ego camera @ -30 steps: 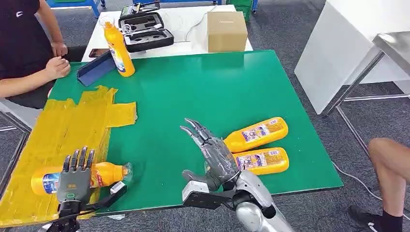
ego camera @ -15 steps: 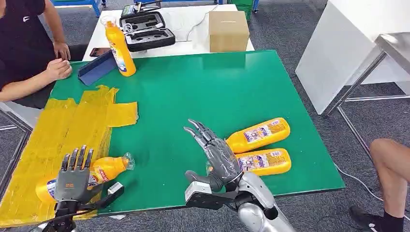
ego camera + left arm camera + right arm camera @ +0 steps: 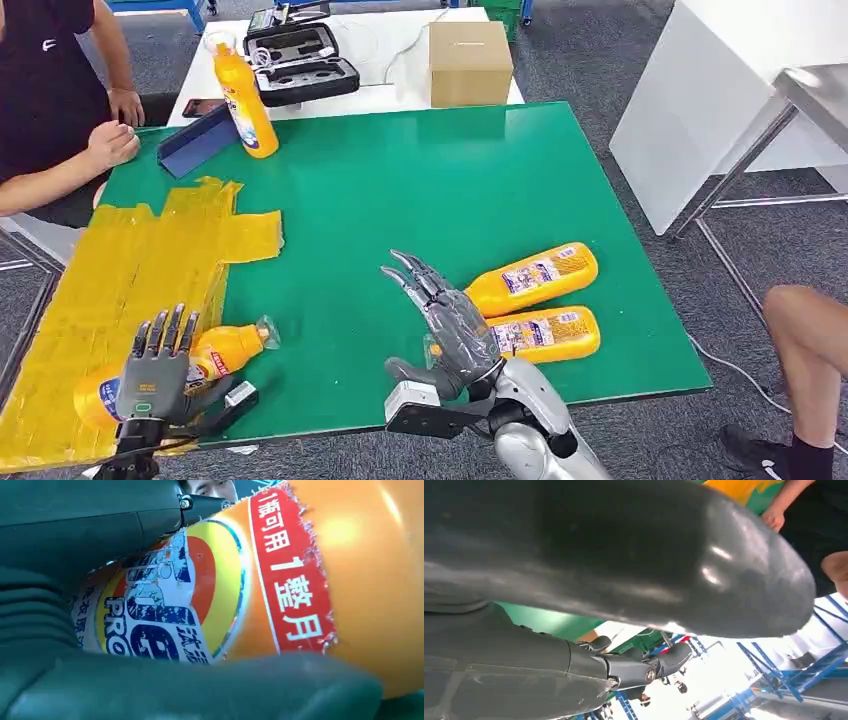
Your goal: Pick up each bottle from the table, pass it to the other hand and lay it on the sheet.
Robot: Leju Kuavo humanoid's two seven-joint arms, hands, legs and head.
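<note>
Two bottles (image 3: 535, 278) lie side by side near the table's (image 3: 420, 190) right edge; my right hand (image 3: 447, 322) hovers beside them, fingers spread wide and empty. My left hand (image 3: 155, 370) is open over a third bottle (image 3: 225, 349) at the yellow sheet's (image 3: 130, 270) near edge.

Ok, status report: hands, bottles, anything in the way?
Left hand open over orange plastic bottle on yellow sheet. Right hand open, empty. Two orange bottles beside it. Nothing blocking.
</note>
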